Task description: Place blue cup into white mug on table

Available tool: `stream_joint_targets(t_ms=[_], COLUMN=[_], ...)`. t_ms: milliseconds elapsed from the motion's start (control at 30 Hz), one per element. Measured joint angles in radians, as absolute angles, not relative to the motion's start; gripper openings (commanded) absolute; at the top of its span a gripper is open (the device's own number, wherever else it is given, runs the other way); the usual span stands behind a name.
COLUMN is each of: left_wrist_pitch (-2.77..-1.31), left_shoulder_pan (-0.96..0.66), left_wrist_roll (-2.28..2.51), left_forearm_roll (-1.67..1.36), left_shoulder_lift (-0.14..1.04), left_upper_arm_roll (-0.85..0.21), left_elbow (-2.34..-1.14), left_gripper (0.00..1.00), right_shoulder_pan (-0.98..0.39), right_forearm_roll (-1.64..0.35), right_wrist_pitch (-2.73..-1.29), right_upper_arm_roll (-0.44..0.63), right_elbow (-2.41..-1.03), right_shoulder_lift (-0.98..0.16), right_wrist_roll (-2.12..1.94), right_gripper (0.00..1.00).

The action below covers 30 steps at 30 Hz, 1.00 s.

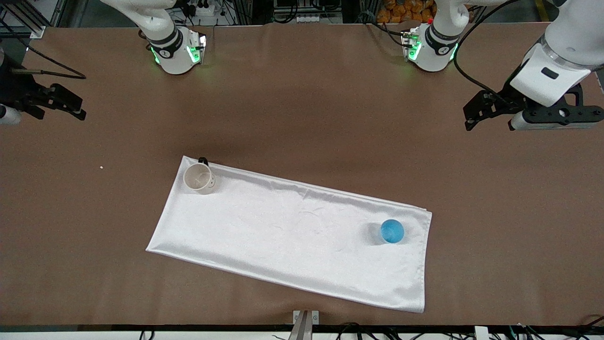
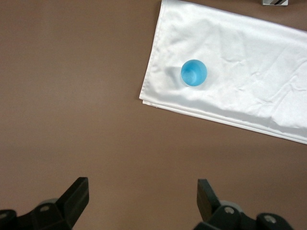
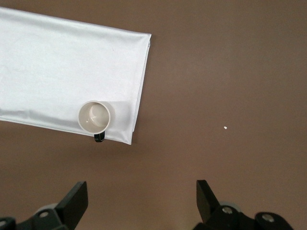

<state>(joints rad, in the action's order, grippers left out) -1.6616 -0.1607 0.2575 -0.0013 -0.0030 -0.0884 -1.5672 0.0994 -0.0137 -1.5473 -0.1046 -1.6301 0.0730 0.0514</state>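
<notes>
1. Front view: A white cloth (image 1: 292,236) lies slantwise across the middle of the brown surface (image 1: 302,118). The white mug (image 1: 199,178) stands upright on the cloth's corner toward the right arm's end, farther from the front camera, its black handle pointing toward the robots' bases. The blue cup (image 1: 392,231) stands on the cloth near its edge toward the left arm's end, nearer the camera than the mug and well apart from it. The left end effector (image 1: 472,113) hangs over bare surface at the left arm's end, holding nothing. The right end effector (image 1: 71,106) hangs over bare surface at the right arm's end, also holding nothing. A tiny white speck (image 1: 101,167) lies on the surface between the right end effector and the mug.

2. Left wrist view: The left end effector (image 2: 143,201) shows its two black fingers (image 2: 76,194) spread wide, with only brown surface between them. The cup (image 2: 194,73) sits on the cloth (image 2: 240,67) close to one corner, its open mouth facing up, clear of the fingers.

3. Right wrist view: The right end effector (image 3: 142,201) likewise has its fingers (image 3: 76,197) spread wide and empty over bare surface. The mug (image 3: 94,116) stands near the cloth's (image 3: 62,67) corner, its pale inside showing, its handle reaching past the cloth's edge. The speck (image 3: 225,127) lies on the surface, off the cloth.
</notes>
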Motion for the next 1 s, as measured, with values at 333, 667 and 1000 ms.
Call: stream_joint_targets(t_ms=[333, 667, 1000], left_wrist_pitch=[-1.657, -1.652, -1.648], left_shoulder_pan=[-0.163, -0.168, -0.169], left_wrist_roll=[0.313, 0.322, 0.322], left_forearm_roll=[-0.002, -0.002, -0.002], left_shoulder_lift=[-0.001, 0.006, 0.008], left_upper_arm_roll=[-0.091, -0.094, -0.104], left_elbow=[-1.567, -1.568, -1.573], left_gripper=[1.00, 1.00, 1.00], right_shoulder_pan=[0.099, 0.091, 0.080], right_forearm_roll=[-0.014, -0.018, -0.018], right_wrist_pitch=[-1.536, -1.519, -1.525], right_upper_arm_roll=[-0.106, -0.129, -0.241], right_elbow=[-1.632, -1.661, -1.699], right_shoulder_lift=[0.070, 0.064, 0.050], right_wrist_roll=[0.051, 0.057, 0.216], right_gripper=[1.00, 1.00, 1.00])
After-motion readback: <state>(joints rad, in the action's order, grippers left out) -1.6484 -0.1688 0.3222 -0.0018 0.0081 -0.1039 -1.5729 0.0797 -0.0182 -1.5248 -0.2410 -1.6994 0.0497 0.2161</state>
